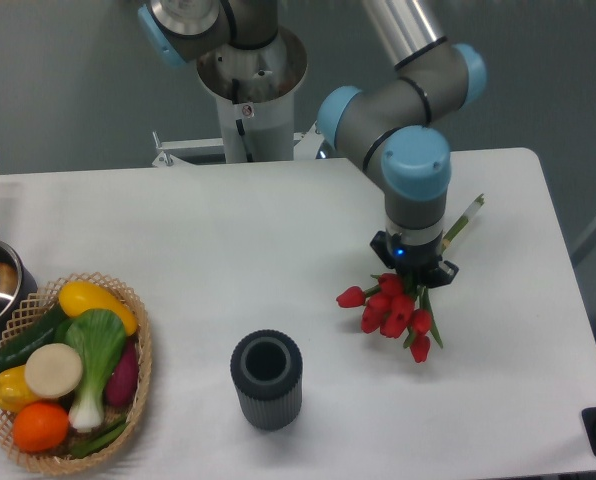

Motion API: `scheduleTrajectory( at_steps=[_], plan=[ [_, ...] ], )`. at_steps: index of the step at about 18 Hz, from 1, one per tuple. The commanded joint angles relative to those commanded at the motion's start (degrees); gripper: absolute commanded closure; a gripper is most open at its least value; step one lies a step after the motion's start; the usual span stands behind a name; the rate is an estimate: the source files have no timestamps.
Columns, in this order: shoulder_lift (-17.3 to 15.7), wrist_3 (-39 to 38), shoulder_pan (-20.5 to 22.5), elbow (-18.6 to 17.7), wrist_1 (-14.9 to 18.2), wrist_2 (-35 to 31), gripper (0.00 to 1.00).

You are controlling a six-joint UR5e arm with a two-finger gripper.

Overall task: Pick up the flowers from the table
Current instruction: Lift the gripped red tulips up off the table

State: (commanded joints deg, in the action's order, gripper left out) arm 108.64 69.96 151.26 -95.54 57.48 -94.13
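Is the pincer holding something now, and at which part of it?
Yes. The pincer is shut on the flowers, gripping the bunch where the green stems meet the red buds, just above the blossoms.

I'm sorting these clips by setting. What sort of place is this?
Probably a robotics lab bench: an industrial arm's gripper holds toy-like flowers at a bare white table, with a basket of props against a plain grey wall.

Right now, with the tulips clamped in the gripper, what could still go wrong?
The gripper appears shut on the flowers near the leaves, so the heavy red buds hang to one side and the bunch could tilt or slip. The bunch's stems sticking out behind may slide free. Swinging left could brush the buds against the dark ribbed vase.
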Motion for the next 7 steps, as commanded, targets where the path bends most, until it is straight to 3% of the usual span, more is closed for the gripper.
scheduleTrajectory(
  at_steps=[3, 7],
  plan=[
    [-0.18, -1.58, 0.09, 2.28, 0.53, 1.40, 1.00],
    [-0.79, -1.76, 0.18, 6.85, 5.97, 2.02, 1.00]
  ],
)
